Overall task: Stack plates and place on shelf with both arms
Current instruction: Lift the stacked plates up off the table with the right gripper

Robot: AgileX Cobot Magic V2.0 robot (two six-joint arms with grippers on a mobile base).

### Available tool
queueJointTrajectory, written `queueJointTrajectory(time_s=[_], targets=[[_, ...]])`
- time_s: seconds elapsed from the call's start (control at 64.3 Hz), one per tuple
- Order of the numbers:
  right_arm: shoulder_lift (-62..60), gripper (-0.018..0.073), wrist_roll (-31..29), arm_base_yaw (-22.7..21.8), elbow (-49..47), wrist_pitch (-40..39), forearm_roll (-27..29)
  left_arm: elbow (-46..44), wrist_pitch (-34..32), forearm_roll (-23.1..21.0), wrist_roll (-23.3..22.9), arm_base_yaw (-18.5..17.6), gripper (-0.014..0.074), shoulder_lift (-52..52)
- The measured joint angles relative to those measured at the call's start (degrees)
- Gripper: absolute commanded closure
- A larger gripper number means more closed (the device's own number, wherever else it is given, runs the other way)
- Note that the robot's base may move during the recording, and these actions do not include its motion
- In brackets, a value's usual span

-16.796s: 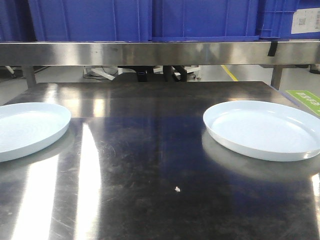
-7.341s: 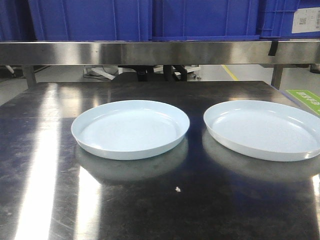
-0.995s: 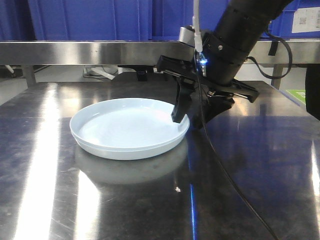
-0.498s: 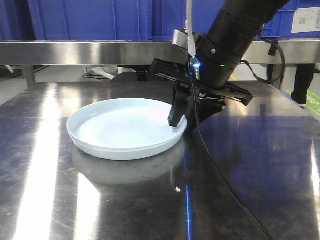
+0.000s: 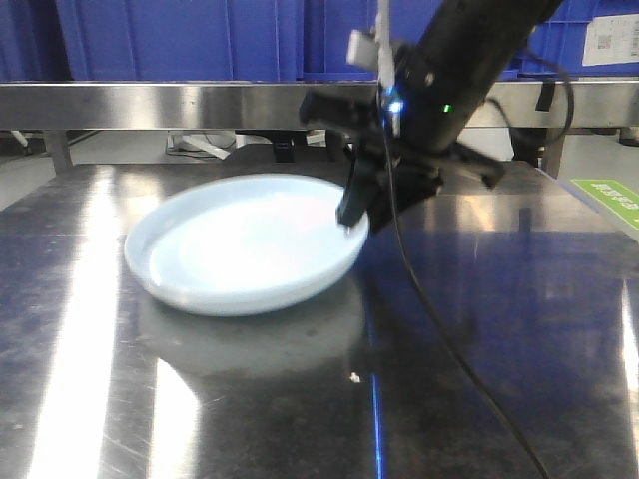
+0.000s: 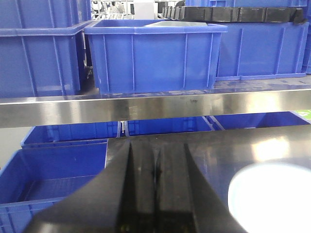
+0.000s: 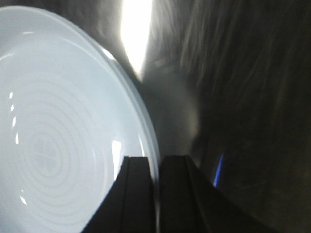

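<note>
Front-facing view: right gripper clamps the right rim of the plates, left of centre on the steel tabletop. The right edge looks lifted, and the two are stacked. Right wrist: fingers straddle the rim. Left gripper is closed on nothing, facing the shelf and blue crates.

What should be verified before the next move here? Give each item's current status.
1. Right gripper on the plate: ok, fingers straddle its rim.
2. Stack of two: ok; the two plates are together and the right side of the table is empty.
3. Left gripper ready to help: not ok, shut and away from the plate.
4. Room on the shelf: cannot tell, blue crates sit on it.
</note>
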Motion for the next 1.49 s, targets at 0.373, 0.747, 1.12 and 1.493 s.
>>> queueJointTrajectory(time_s=[0.373, 0.747, 1.12, 1.493], targets=[[-20.33, 0.0503, -5.84, -4.69, 21.75, -22.83, -6.33, 0.00, 0.00, 0.00, 0.00, 0.00, 0.0516, 0.00], [-41.44, 0.0503, -12.76, -5.26, 39.43, -28.93, -10.96, 0.00, 0.00, 0.00, 0.00, 0.00, 0.0516, 0.00], [-64.47, 0.0503, -13.13, -5.26, 56.50, -39.33, -7.99, 0.00, 0.00, 0.00, 0.00, 0.00, 0.0516, 0.00], [-80.34, 0.0503, -13.13, -5.26, 62.33, -39.15, -7.65, 0.00, 0.00, 0.00, 0.00, 0.00, 0.0516, 0.00]])
